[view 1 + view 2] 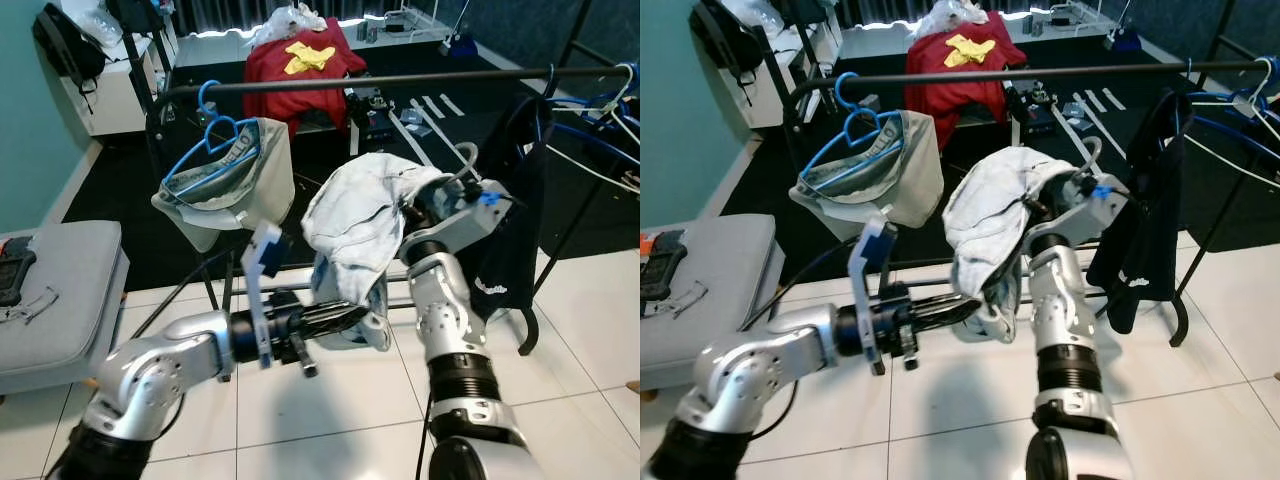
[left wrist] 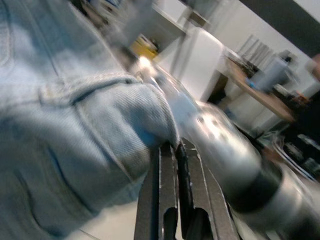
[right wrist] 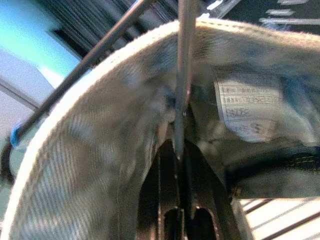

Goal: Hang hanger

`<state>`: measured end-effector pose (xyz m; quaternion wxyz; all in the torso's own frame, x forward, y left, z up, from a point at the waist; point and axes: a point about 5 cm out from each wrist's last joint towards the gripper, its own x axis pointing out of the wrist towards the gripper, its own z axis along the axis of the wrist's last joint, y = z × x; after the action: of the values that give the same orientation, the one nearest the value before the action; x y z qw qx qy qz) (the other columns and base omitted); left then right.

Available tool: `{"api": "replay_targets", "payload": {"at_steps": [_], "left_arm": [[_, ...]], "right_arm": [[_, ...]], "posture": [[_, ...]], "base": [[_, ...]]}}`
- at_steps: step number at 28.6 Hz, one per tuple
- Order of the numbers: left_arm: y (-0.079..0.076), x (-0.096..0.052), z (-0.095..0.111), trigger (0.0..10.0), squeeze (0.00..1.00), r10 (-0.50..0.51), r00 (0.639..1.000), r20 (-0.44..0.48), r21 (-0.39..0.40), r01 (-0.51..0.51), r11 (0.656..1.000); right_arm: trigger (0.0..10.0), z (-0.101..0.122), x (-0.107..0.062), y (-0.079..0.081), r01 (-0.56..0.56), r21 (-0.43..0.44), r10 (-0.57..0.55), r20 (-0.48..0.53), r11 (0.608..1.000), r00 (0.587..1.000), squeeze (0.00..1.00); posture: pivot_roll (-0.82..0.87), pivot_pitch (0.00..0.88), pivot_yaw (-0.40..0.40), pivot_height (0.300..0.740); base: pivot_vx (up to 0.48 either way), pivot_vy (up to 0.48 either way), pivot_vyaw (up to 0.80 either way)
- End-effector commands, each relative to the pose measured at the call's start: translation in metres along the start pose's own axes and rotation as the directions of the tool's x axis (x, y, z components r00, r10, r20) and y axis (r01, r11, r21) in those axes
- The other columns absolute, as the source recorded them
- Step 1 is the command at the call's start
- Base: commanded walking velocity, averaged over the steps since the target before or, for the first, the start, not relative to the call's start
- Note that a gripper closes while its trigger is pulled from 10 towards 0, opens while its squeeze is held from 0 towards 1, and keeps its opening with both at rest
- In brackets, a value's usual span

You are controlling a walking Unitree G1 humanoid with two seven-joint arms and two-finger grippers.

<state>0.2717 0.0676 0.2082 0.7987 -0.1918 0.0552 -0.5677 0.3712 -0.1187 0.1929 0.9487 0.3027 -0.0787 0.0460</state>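
Here the right gripper (image 3: pixel 178 150), fingers clamped on the grey hanger (image 3: pixel 182 75), lifts the pale denim garment (image 1: pixel 355 215) near the rail (image 1: pixel 400 80); the left gripper's (image 2: pixel 175 150) fingers pinch its hem.

right tool (image 1: pixel 425 205) hidden under denim garment (image 1: pixel 355 215)

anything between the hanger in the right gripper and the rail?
Nothing visible in the gap. The right gripper holds the hanger with the pale denim garment just below the black rail. The stretch of rail above it is bare, between the blue hanger with its garment and the dark garment.
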Motion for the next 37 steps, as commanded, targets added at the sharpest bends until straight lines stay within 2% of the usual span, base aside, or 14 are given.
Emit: {"api": "replay_targets", "payload": {"at_steps": [1, 3, 6, 14, 17, 18, 19, 20, 21, 23, 24, 25, 32, 37], "left_arm": [[0.005, 0.004, 0.004, 0.0, 0.0, 0.045, 0.999, 0.024, 0.028, -0.045, 0.999], [0.02, 0.009, 0.013, 0.0, 0.0, 0.147, 0.987, 0.063, 0.07, -0.151, 0.986], [0.032, 0.005, 0.021, 0.0, 0.0, 0.2, 0.977, 0.075, 0.077, -0.206, 0.976], [0.058, -0.016, 0.019, 0.0, 0.0, 0.393, 0.919, 0.017, 0.186, -0.389, 0.902], [0.074, -0.029, 0.02, 0.0, 0.0, 0.524, 0.85, 0.051, 0.184, -0.524, 0.832], [0.081, -0.035, 0.021, 0.0, 0.0, 0.59, 0.804, 0.07, 0.211, -0.59, 0.779], [0.081, -0.035, 0.021, 0.0, 0.0, 0.59, 0.804, 0.07, 0.211, -0.59, 0.779], [0.089, -0.04, 0.024, 0.0, 0.0, 0.65, 0.753, 0.099, 0.217, -0.654, 0.725], [0.089, -0.04, 0.024, 0.0, 0.0, 0.65, 0.753, 0.099, 0.217, -0.654, 0.725], [0.105, -0.053, 0.037, 0.0, 0.0, 0.771, 0.6, 0.213, 0.166, -0.8, 0.577], [0.105, -0.053, 0.037, 0.0, 0.0, 0.771, 0.6, 0.213, 0.166, -0.8, 0.577], [0.111, -0.059, 0.048, 0.0, 0.0, 0.809, 0.519, 0.276, 0.098, -0.852, 0.514], [0.108, -0.052, 0.045, 0.0, 0.0, 0.775, 0.581, 0.248, 0.137, -0.813, 0.566], [0.098, -0.038, 0.032, 0.0, 0.0, 0.713, 0.669, 0.208, 0.099, -0.74, 0.665]], "right_arm": [[10.0, -0.014, -0.003, 0.022, -0.103, -0.035, 0.101, -0.048, 0.994, 0.994, 0.0], [10.0, -0.033, -0.015, 0.036, -0.216, -0.087, 0.201, -0.154, 0.973, 0.967, 0.0], [10.0, -0.042, -0.024, 0.037, -0.278, -0.131, 0.244, -0.227, 0.952, 0.943, 0.0], [10.0, -0.03, -0.025, 0.02, -0.239, -0.165, 0.204, -0.206, 0.957, 0.957, 0.0], [10.0, -0.02, -0.024, 0.014, -0.22, -0.181, 0.186, -0.184, 0.959, 0.965, 0.0], [10.0, -0.018, -0.025, 0.012, -0.214, -0.181, 0.18, -0.187, 0.96, 0.966, 0.0], [10.0, -0.018, -0.025, 0.012, -0.214, -0.181, 0.18, -0.187, 0.96, 0.966, 0.0], [10.0, -0.017, -0.026, 0.01, -0.214, -0.182, 0.177, -0.2, 0.96, 0.964, 0.0], [10.0, -0.017, -0.026, 0.01, -0.214, -0.182, 0.177, -0.2, 0.96, 0.964, 0.0], [10.0, -0.023, -0.032, 0.007, -0.249, -0.192, 0.187, -0.291, 0.949, 0.938, 0.0], [10.0, -0.023, -0.032, 0.007, -0.249, -0.192, 0.187, -0.291, 0.949, 0.938, 0.0], [10.0, -0.032, -0.039, 0.004, -0.279, -0.201, 0.193, -0.361, 0.939, 0.912, 0.0], [10.0, -0.036, -0.044, 0.001, -0.255, -0.178, 0.173, -0.38, 0.95, 0.909, 0.0], [10.0, -0.029, -0.043, 0.0, -0.231, -0.147, 0.164, -0.365, 0.962, 0.916, 0.0]], "posture": [[-0.01, 0.084, 0.053, 0.74], [-0.02, 0.086, 0.053, 0.74], [-0.02, 0.09, 0.058, 0.74], [-0.03, 0.092, 0.064, 0.74], [-0.03, 0.094, 0.064, 0.74], [-0.03, 0.094, 0.059, 0.74], [-0.03, 0.094, 0.059, 0.74], [-0.03, 0.094, 0.058, 0.74], [-0.03, 0.094, 0.058, 0.74], [-0.04, 0.094, 0.053, 0.74], [-0.04, 0.094, 0.053, 0.74], [-0.03, 0.094, 0.053, 0.74], [-0.04, 0.091, 0.056, 0.74], [-0.04, 0.089, 0.054, 0.74]], "base": [[0.0, 0.0, 0.0], [0.0, 0.0, 0.0], [0.0, 0.0, 0.0], [0.0, 0.0, 0.0], [0.0, 0.0, 0.0], [0.0, 0.0, 0.0], [0.0, 0.0, 0.0], [0.0, 0.0, 0.0], [0.0, 0.0, 0.0], [0.0, 0.0, 0.0], [0.0, 0.0, 0.0], [0.0, 0.0, 0.0], [0.0, 0.0, 0.0], [0.0, 0.0, 0.0]]}}
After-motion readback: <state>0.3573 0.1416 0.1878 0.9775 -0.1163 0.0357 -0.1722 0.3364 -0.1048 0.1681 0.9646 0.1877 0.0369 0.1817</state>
